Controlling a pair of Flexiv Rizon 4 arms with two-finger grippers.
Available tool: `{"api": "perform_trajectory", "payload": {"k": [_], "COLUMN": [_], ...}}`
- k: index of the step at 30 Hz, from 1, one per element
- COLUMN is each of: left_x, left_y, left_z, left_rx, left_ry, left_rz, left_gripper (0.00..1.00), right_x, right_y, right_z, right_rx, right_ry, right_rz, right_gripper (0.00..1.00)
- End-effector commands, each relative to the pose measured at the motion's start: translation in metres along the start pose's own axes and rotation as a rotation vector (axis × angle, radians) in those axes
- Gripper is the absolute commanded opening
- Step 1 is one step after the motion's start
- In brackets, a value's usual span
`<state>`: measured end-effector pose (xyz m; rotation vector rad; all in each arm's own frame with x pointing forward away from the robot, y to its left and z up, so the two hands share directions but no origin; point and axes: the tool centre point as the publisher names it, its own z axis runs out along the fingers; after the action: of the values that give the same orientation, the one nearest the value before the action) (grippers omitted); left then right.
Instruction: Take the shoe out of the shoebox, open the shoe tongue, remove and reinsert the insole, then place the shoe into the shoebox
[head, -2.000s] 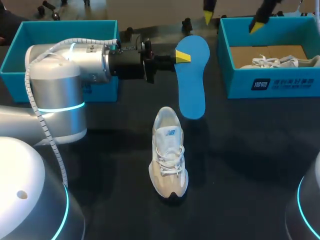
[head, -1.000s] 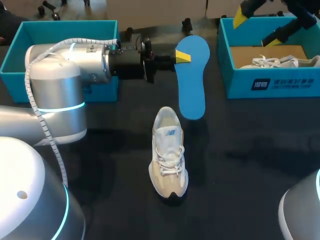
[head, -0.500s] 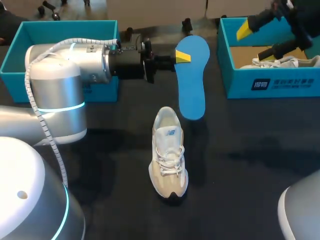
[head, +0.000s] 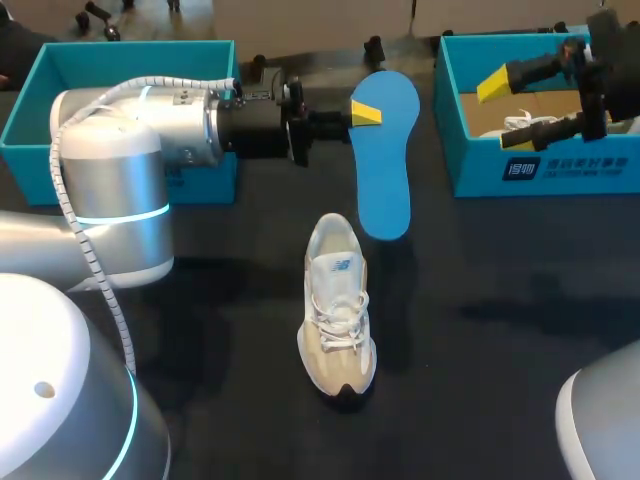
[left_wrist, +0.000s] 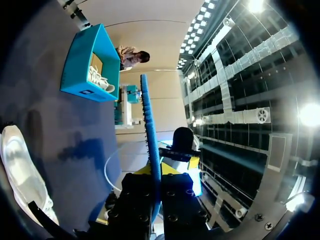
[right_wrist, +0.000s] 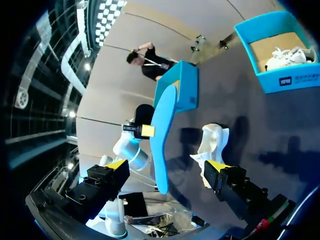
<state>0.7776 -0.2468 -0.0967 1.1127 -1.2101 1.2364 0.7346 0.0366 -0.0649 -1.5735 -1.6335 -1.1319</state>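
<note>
Over dark table (head: 500, 300), insole (head: 385, 170) hangs pinched in left claw (head: 366, 113).

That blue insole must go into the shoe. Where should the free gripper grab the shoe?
Probably across the midfoot, from above: the shoe stands upright and is narrow there, leaving its opening clear. The right gripper has open, empty jaws.

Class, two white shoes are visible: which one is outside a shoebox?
The shoe standing on the bare table, near the blue insole; the other shoe lies in the right shoebox.
</note>
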Motion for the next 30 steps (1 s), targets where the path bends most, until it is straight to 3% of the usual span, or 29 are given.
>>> {"api": "perform_trajectory", "payload": {"k": [1,8,21,26,30], "left_x": [-0.001,-0.001,-0.004,-0.001,0.001], "left_y": [0.0,0.0,0.003,-0.001,-0.003], "left_z": [0.001,0.001,-0.016,-0.019,-0.02], "left_rx": [0.0,0.0,-0.041,0.034,0.193], "left_ry": [0.001,0.001,0.044,0.072,0.104], "left_rz": [0.001,0.001,0.516,0.74,1.032], "left_gripper": [0.0,0.0,0.0,0.0,0.0], "right_x": [-0.007,-0.015,-0.021,-0.021,-0.022], "right_y": [-0.001,0.001,0.009,0.01,0.01], "right_z": [0.005,0.011,0.014,0.015,0.017], "right_rx": [0.001,0.018,0.024,0.02,0.011], "right_ry": [0.107,0.129,0.168,0.184,0.203], "right_rz": [0.004,0.022,0.01,0.004,0.0], "right_gripper": [1.0,1.0,1.0,1.0,1.0]}}
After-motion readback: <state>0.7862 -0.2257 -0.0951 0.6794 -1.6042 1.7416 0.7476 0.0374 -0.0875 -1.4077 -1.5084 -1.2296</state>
